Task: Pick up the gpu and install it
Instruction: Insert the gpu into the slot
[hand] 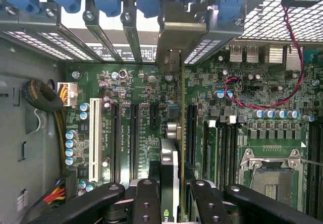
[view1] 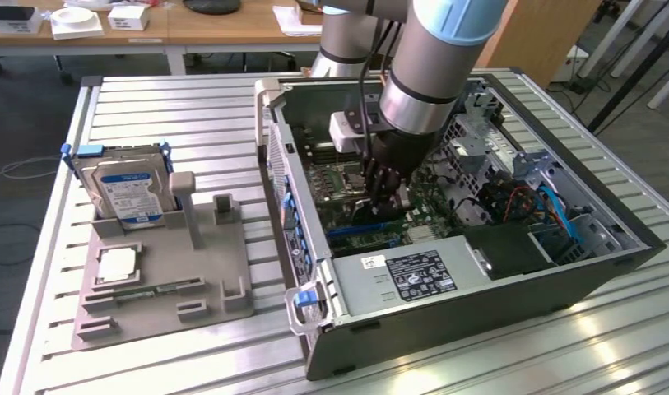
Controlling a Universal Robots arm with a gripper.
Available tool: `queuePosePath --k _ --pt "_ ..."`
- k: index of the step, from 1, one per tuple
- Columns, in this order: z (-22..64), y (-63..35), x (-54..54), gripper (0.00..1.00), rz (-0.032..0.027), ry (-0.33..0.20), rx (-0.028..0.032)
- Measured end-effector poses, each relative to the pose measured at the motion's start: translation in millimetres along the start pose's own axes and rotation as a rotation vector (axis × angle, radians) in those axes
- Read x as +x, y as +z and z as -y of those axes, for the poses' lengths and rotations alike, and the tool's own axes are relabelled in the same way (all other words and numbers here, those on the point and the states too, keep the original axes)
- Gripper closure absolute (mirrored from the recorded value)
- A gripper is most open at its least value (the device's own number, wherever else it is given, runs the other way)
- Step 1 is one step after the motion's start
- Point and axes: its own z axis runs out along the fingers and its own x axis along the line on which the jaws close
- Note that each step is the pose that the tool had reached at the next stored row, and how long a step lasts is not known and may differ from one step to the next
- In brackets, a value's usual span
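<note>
The gpu (hand: 169, 158) stands on edge in the wrist view, a thin dark card running across the green motherboard (hand: 136, 82) among its expansion slots. Its metal bracket (hand: 174, 37) reaches the rear slot openings under the blue clips. My gripper (hand: 171, 191) is shut on the card's top edge, one black finger (hand: 146, 199) on each side. In the exterior view my gripper (view1: 383, 196) reaches deep into the open computer case (view1: 444, 329), low over the motherboard (view1: 334, 177), with the dark gpu (view1: 369, 216) under it. Whether the card sits fully in its slot I cannot tell.
A silver power supply (view1: 422, 276) fills the case's near end and drive bays with blue cables (view1: 554, 210) line the exterior view's right. On the exterior view's left a grey holder (view1: 169, 271) carries a hard drive (view1: 126, 189). Red and black wires (hand: 262, 98) loop near the CPU socket (hand: 272, 173).
</note>
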Motion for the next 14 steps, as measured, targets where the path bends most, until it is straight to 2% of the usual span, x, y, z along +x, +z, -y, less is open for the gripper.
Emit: queuePosePath --k 14 --pt "-0.5 2.0 -0.9 0.73 0.0000 0.000 0.0000"
